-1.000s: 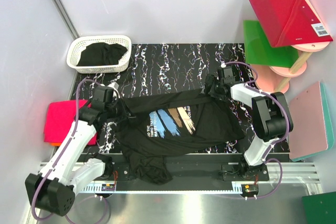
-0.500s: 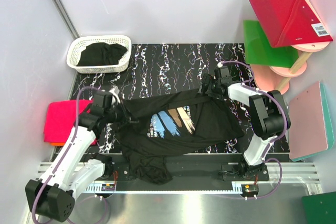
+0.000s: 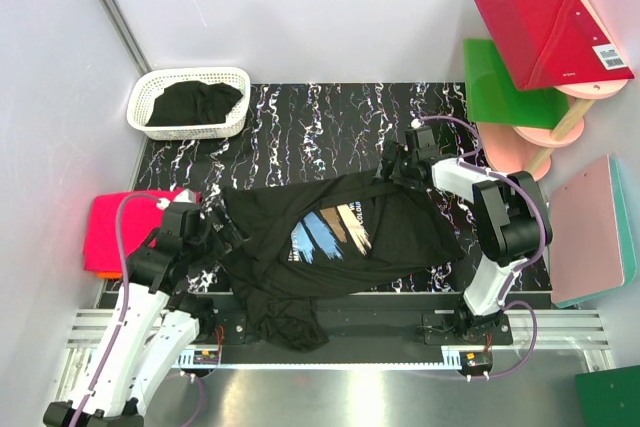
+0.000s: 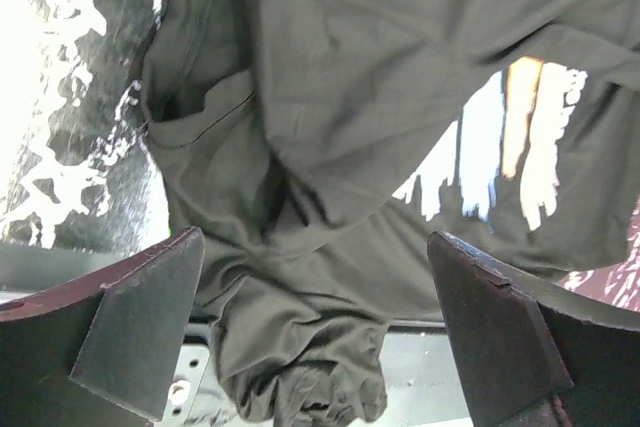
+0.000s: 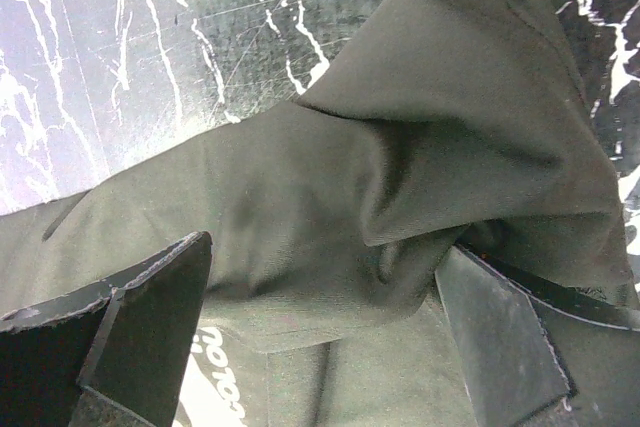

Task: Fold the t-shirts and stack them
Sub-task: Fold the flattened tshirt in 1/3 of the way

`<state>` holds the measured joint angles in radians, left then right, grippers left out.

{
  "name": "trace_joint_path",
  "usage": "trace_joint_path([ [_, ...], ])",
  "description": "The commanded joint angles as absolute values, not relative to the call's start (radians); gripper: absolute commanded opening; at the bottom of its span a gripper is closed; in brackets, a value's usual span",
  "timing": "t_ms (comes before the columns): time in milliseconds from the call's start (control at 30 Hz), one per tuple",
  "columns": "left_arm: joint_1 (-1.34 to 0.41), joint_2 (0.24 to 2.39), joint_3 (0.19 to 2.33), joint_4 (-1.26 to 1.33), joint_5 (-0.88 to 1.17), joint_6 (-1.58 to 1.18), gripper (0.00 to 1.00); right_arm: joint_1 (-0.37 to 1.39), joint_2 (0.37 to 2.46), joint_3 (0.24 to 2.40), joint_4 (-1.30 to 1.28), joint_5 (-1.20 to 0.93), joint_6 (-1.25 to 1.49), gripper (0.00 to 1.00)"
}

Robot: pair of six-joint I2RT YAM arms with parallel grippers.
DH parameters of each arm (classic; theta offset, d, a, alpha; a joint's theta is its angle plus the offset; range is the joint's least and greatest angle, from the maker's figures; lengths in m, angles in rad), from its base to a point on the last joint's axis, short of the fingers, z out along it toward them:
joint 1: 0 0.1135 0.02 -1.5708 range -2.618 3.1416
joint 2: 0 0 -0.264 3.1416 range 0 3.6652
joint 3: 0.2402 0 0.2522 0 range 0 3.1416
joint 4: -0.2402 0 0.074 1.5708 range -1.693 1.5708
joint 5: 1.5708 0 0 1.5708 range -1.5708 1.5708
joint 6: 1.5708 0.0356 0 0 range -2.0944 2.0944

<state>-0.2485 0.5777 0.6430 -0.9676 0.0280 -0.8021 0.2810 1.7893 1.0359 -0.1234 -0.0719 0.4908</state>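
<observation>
— Which step is running?
— Spreading, I'm judging. The shirt (image 3: 340,237) is lying rumpled mid-table (image 3: 330,112), print up, one bunch spilling toward 6 o'clock.
— And the tools?
— The left tool (image 4: 315,242) is hovering at its 9 o'clock edge and the right tool (image 5: 328,247) at 1 o'clock, both gaping wide, gripping nothing. The next move is probably calling for edge pinches to flatten it.

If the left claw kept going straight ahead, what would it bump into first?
Probably the black t-shirt: its cloth fills the gap ahead of the open left gripper, though depth is unclear.
</observation>
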Motion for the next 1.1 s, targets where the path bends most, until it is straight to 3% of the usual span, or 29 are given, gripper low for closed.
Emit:
trace_joint_path([
  [0, -0.247, 0.572, 0.62, -0.841, 0.084, -0.793, 0.98, 0.304, 1.801, 1.068, -0.107, -0.08, 0.489, 1.0],
  [33, -0.253, 0.606, 0.608, -0.792, 0.139, -0.772, 0.91, 0.304, 1.801, 1.069, -0.107, -0.08, 0.489, 1.0],
  [133, -0.322, 0.731, 0.583, -0.727, 0.184, -0.747, 0.84, 0.308, 1.801, 1.069, -0.107, -0.078, 0.491, 1.0],
  [467, -0.664, 1.201, 0.842, -0.709, -0.122, -0.637, 0.75, 0.31, 1.784, 1.068, -0.109, -0.075, 0.492, 1.0],
  [600, -0.764, 1.371, 0.937, -0.753, -0.253, -0.643, 0.79, 0.311, 1.74, 1.055, -0.094, -0.136, 0.465, 1.0],
  [833, -0.77, 1.255, 0.956, -0.778, -0.418, -0.701, 0.99, 0.397, 1.559, 0.959, -0.038, -0.271, 0.419, 0.98],
  [933, -0.767, 1.157, 0.95, -0.804, -0.512, -0.7, 0.99, 0.49, 1.378, 0.872, -0.035, -0.174, 0.4, 1.0],
  [1067, -0.741, 1.095, 0.936, -0.811, -0.532, -0.675, 0.99, 0.526, 1.295, 0.813, -0.176, 0.151, 0.506, 1.0],
])
